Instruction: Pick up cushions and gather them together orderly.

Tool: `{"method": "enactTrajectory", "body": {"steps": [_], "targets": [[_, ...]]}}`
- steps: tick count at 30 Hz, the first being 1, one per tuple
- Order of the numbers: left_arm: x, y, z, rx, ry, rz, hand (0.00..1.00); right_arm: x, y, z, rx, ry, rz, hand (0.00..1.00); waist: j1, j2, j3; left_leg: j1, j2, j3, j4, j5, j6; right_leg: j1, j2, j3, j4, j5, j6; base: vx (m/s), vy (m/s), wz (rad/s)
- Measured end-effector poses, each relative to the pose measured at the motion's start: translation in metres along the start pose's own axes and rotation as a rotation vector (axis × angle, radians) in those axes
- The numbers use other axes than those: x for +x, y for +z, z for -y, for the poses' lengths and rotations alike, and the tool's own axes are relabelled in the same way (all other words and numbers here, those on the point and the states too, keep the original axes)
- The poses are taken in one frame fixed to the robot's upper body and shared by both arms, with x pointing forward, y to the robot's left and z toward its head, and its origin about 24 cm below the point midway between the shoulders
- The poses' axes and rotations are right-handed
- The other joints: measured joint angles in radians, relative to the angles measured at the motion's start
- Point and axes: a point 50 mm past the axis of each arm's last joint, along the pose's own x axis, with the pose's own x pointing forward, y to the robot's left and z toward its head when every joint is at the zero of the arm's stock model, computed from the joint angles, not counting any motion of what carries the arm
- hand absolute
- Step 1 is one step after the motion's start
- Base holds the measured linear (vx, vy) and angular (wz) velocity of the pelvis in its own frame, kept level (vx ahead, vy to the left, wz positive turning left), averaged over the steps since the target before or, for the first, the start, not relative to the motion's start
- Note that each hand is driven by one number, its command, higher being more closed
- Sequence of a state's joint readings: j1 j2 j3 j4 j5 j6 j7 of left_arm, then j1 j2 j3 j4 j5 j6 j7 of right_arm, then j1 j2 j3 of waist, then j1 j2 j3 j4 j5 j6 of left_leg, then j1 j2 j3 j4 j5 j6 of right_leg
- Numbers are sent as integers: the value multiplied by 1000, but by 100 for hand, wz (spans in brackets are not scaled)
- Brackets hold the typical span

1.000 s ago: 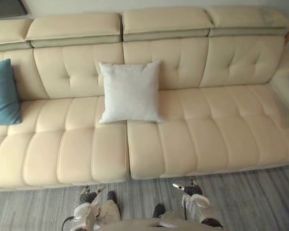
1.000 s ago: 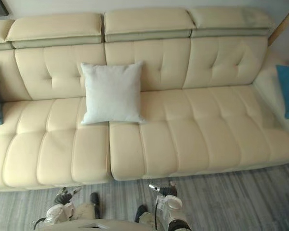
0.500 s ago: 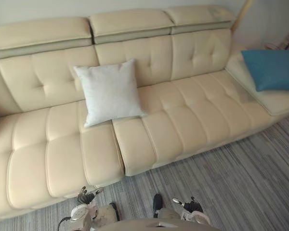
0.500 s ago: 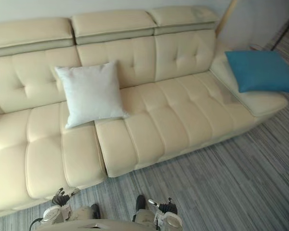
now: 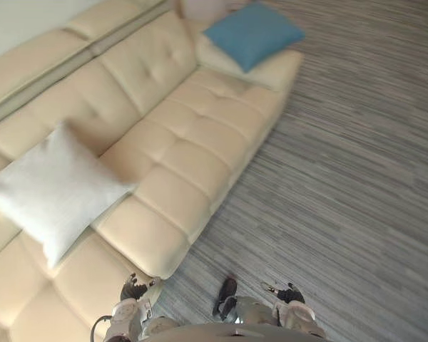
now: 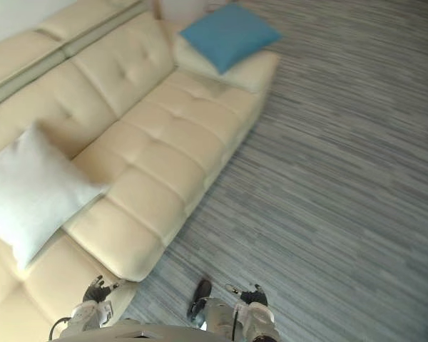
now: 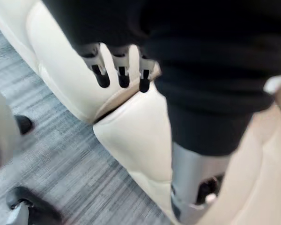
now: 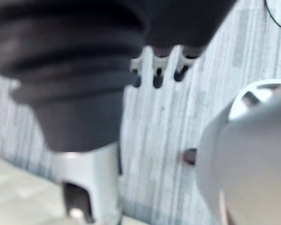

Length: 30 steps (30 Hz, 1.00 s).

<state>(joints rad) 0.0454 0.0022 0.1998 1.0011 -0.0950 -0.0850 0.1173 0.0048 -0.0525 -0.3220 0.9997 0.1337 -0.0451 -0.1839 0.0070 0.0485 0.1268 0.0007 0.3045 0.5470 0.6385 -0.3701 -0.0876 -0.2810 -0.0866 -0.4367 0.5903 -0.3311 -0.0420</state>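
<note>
At upper middle, the blue cushion (image 5: 253, 32) looks soft and light, best pinched at an edge; left hand (image 5: 133, 291) and right hand (image 5: 291, 293) hang slack, empty.

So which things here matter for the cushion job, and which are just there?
Job:
white cushion, leaning on the sofa back
blue cushion, at the sofa's far end
left hand and right hand, both open and empty

Just there:
sofa
floor
</note>
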Motion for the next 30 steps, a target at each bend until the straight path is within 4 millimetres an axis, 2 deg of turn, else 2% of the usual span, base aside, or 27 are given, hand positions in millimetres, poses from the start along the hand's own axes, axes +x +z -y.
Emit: {"method": "enactTrajectory", "body": {"steps": [1, 2, 4, 5, 7, 10, 11, 12, 13, 14, 15, 16, 17, 18, 19, 20, 21, 22, 23, 25, 26, 27, 28, 29, 30], "targets": [[-2, -6, 1, -4, -4, -16, 0, -1, 0, -4, 18, 3, -2, 0, 10, 12, 0, -70, 57, -73, 177, 12, 53, 26, 52, 41, -35, 7, -15, 111, -153, -128], [-3, -8, 0, -12, 1, -15, 0, -1, 2, -4, 25, -1, 7, 0, 23, 19, 4, -133, 54, -155, 285, 6, 43, 43, 88, 85, -68, 19, -23, 151, -135, -158], [-3, -2, 2, -28, -3, 9, 0, 0, 2, -4, 40, -7, 7, 0, 31, 15, 25, -216, 3, -247, 355, 0, 35, 81, 128, 159, -123, 40, -62, 197, -49, -136], [-3, -2, 3, -30, -5, 14, 0, -1, 1, -3, 40, -14, 2, 0, 36, 13, 32, -265, -45, -289, 330, 0, 35, 110, 136, 199, -153, 49, -77, 215, 10, -118], [-3, 2, 5, -32, -11, 30, 0, -2, 1, -2, 43, -25, 11, 0, 38, 16, 38, -322, -82, -306, 250, 0, 36, 155, 154, 257, -196, 54, -86, 240, 46, -101], [-3, 8, 10, -42, -23, 56, 0, -4, 1, -4, 59, -28, 25, 0, 57, 11, 41, -393, -143, -332, -12, 43, 39, 221, 166, 351, -256, 52, -81, 326, 115, -93], [-4, 8, 11, -44, -27, 61, 0, -5, 1, -6, 65, -26, 27, 0, 67, 10, 40, -411, -170, -355, -155, 100, 29, 244, 166, 394, -289, 42, -63, 387, 186, -103], [-4, 9, 12, -48, -27, 63, 0, -5, 0, -6, 71, -26, 22, 0, 82, 6, 34, -415, -181, -365, -241, 171, 36, 253, 165, 430, -304, 30, -46, 521, 273, -115], [-4, 9, 12, -47, -27, 66, 0, -5, -1, -7, 75, -25, 17, 0, 90, -2, 27, -418, -191, -381, -238, 219, 45, 256, 162, 461, -306, 14, -43, 626, 323, -105], [-3, 10, 8, -43, -20, 69, 0, -7, -5, -10, 83, -19, 5, 0, 93, -14, 7, -417, -213, -389, -224, 265, 81, 261, 143, 489, -299, -13, -31, 460, 237, -77], [-3, 10, 5, -40, -14, 68, 0, -8, -9, -12, 92, -19, -5, 0, 94, -27, 0, -412, -218, -378, -214, 270, 87, 262, 125, 489, -277, -27, -14, 627, 237, -85], [-1, 15, 0, -30, -2, 82, 0, -11, -17, -16, 107, -13, -31, 0, 99, -77, -5, -392, -233, -323, -174, 209, 107, 229, 78, 475, -169, -55, 60, 735, 232, -92], [0, 17, -3, -14, 3, 83, 0, -12, -17, -20, 112, -3, -29, 0, 97, -98, -1, -335, -246, -288, -141, 156, 129, 164, 37, 457, 61, -33, 128, 964, 284, -97], [1, 16, -3, 16, -7, 72, 0, -11, -12, -19, 111, -1, -14, 0, 81, -98, 4, -273, -254, -280, -117, 128, 148, 72, 0, 433, 331, 61, 214, 687, 187, -61], [1, 16, -1, 25, -14, 71, 0, -10, -9, -19, 107, -1, -4, 0, 76, -93, 9, -236, -254, -280, -112, 121, 155, 38, -17, 412, 440, 67, 205, 512, 110, -33], [1, 17, 4, 25, -25, 72, 0, -9, -4, -17, 100, -3, 15, 0, 72, -81, 20, -163, -253, -281, -124, 119, 158, -4, -50, 346, 553, 68, 162, 471, 73, -26], [1, 19, 9, 18, -36, 76, 0, -8, 1, -15, 102, -5, 36, 0, 71, -64, 26, -99, -244, -284, -154, 111, 158, -39, -70, 285, 585, 58, 116, 559, 60, -28], [1, 21, 12, 15, -43, 83, 0, -8, 5, -16, 104, -2, 51, 0, 68, -52, 28, -52, -235, -293, -190, 98, 144, -74, -78, 236, 572, 48, 101, 475, 21, -17], [1, 23, 13, 13, -46, 87, 0, -8, 7, -17, 106, 1, 59, 0, 64, -52, 28, -25, -231, -300, -212, 87, 135, -102, -85, 204, 551, 44, 96, 494, -19, 0], [3, 32, 18, 12, -56, 107, 0, -8, 14, -19, 112, 6, 83, 0, 48, -64, 35, 48, -218, -309, -279, 47, 101, -208, -99, 135, 367, 44, 95, 508, -91, 14], [4, 32, 19, 13, -58, 105, 0, -7, 15, -18, 111, 6, 83, 0, 46, -65, 36, 68, -217, -307, -293, 47, 101, -224, -97, 131, 305, 46, 91, 542, -161, 13], [3, 31, 21, 13, -61, 99, 0, -7, 16, -16, 106, 1, 87, 0, 38, -61, 39, 104, -209, -306, -325, 48, 99, -242, -81, 127, 169, 68, 83, 578, -208, 28], [4, 26, 19, 32, -60, 82, 0, -6, 11, -14, 98, -5, 67, 0, 24, -66, 37, 152, -209, -334, -367, 58, 78, -233, -41, 181, -92, 180, 92, 607, -238, 42], [4, 25, 16, 41, -52, 77, 0, -6, 6, -13, 92, -9, 49, 0, 15, -79, 37, 168, -217, -351, -378, 60, 61, -219, -40, 205, -180, 262, 82, 633, -270, 55], [4, 18, 17, 44, -54, 50, 0, -6, 3, -9, 104, -19, 33, 0, 9, -61, 39, 199, -199, -390, -380, 52, 42, -204, -23, 208, -151, 349, 17, 624, -250, 33]]}}
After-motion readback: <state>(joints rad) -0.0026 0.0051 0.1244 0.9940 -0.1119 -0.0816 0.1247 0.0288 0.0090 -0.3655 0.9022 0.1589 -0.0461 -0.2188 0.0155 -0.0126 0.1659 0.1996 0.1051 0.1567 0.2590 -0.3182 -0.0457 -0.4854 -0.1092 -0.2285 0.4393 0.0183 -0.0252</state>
